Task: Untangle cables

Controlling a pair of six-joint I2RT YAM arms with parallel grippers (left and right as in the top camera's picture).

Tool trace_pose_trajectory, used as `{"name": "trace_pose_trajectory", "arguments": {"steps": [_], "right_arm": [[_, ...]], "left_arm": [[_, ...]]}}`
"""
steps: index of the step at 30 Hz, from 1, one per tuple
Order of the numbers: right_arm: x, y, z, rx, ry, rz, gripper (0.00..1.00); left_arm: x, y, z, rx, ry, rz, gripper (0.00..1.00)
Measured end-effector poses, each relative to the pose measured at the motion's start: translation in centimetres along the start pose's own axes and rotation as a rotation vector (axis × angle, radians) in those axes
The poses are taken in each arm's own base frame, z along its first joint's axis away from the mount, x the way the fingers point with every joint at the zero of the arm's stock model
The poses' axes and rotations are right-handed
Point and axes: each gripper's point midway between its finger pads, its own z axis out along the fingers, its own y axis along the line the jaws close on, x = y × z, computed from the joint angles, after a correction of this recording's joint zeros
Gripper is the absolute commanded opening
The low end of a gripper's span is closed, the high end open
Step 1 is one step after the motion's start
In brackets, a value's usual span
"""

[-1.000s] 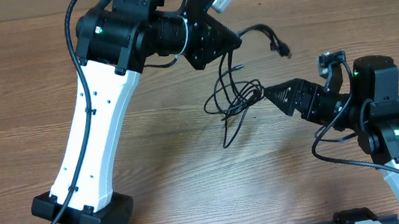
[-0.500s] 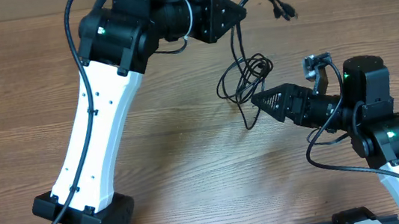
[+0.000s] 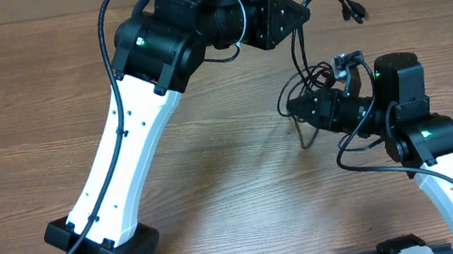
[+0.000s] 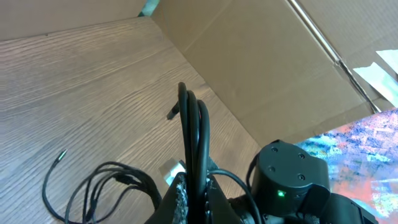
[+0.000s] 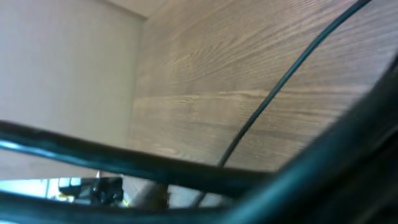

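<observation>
The cables (image 3: 316,74) are thin black cords in a tangle, hanging between my two grippers above the wooden table (image 3: 214,171). My left gripper (image 3: 301,17) is shut on a few strands (image 4: 189,124), which rise straight out of its fingers (image 4: 214,202). Two plug ends (image 3: 355,11) stick out to its right. More loops (image 4: 106,180) droop to the left in the left wrist view, with a small jack tip (image 4: 62,154) nearby. My right gripper (image 3: 291,108) sits at the tangle's lower edge, jaws together on strands. One strand (image 3: 303,135) dangles below. Blurred cords (image 5: 124,163) cross close to the right wrist camera.
Cardboard walls (image 4: 261,68) line the far edge of the table. The right arm's black wrist housing (image 4: 289,180) lies close beside my left gripper. The left arm's white link (image 3: 119,156) crosses the table's left half.
My left gripper moved right and back, carrying the cables with it. My right gripper reached into the tangle and closed on strands.
</observation>
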Motion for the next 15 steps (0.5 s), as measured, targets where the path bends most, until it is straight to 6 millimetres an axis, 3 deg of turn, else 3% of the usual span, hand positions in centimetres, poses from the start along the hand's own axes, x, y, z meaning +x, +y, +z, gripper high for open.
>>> {"name": "trace_pose_trajectory", "arguments": {"steps": [3,6,12,15], "right_arm": [[0.1,0.0,0.0,0.001,0.003,0.012,0.04],[0.1,0.0,0.0,-0.001,0.004,0.013,0.04],[0.0,1.2,0.0,-0.061,0.011,-0.014,0.04],[-0.4,2.9,-0.2,-0.143,0.007,-0.064,0.04]], "left_arm": [[-0.1,0.9,0.0,-0.049,-0.009,-0.009,0.04],[0.4,3.0,-0.4,-0.162,-0.006,-0.044,0.04],[3.2,8.6,-2.7,-0.457,0.057,-0.147,0.07],[4.9,11.0,-4.5,-0.615,0.104,-0.183,0.08]]}}
